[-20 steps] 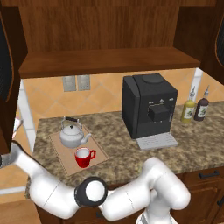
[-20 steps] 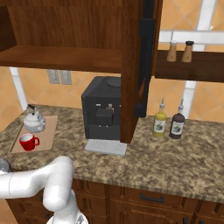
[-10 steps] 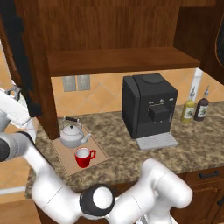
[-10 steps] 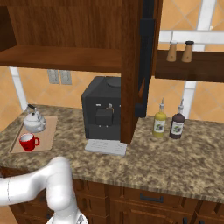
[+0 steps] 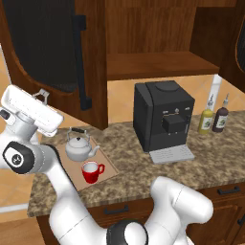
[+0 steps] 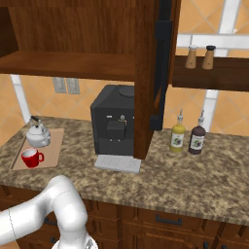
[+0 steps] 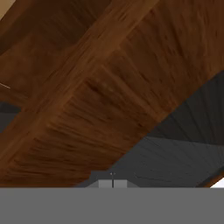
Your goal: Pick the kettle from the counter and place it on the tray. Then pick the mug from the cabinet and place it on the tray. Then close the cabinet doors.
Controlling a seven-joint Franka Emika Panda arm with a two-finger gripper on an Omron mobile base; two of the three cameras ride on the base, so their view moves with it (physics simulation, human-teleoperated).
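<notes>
Close-up, hand view: door frame [image 7: 100, 87], mesh panel [image 7: 183, 140].

The arm [image 5: 72, 201] consists of glossy white rounded segments. Dark circular joint caps sit at mid-left and bottom centre of the left base view.

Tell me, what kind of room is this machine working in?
It looks like a home kitchen, computer-rendered: a granite counter with a black coffee machine, a kettle and a red mug on a wooden tray, and a dark wooden wall cabinet above.
</notes>
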